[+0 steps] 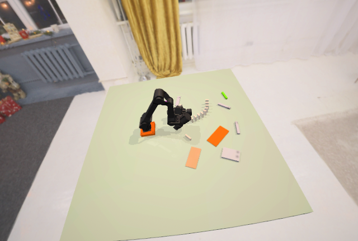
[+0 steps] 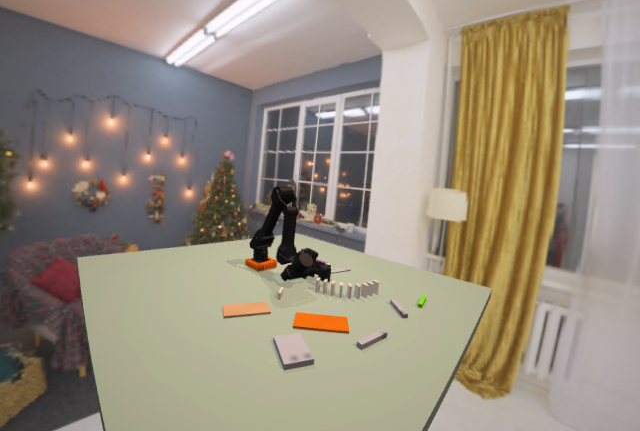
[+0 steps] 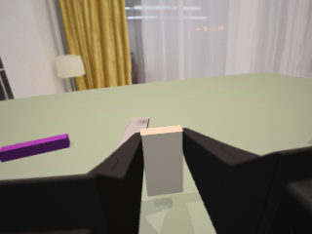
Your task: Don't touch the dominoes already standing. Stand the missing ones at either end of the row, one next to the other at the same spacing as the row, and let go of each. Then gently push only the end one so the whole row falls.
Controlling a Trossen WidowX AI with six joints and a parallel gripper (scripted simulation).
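Note:
My gripper (image 3: 161, 136) is shut on a pale domino (image 3: 164, 168), held upright between the fingertips just above the table. In the top and exterior views the hand is low beside the near end of the standing row, and the held domino is hidden there. The row of pale dominoes (image 1: 201, 114) (image 2: 349, 290) stands in a curve; the arm may cover part of its near end in the top view. Another pale domino (image 1: 188, 137) (image 2: 280, 293) lies loose on the table, apart from the row. The row is not in the wrist view.
A purple bar (image 3: 36, 147) and a pinkish flat bar (image 1: 178, 100) (image 3: 133, 133) lie beyond the hand. An orange plate (image 1: 217, 136), a peach plate (image 1: 193, 157), a grey-pink block (image 1: 230, 154), two pinkish bars and a green bar (image 1: 224, 95) lie around the row.

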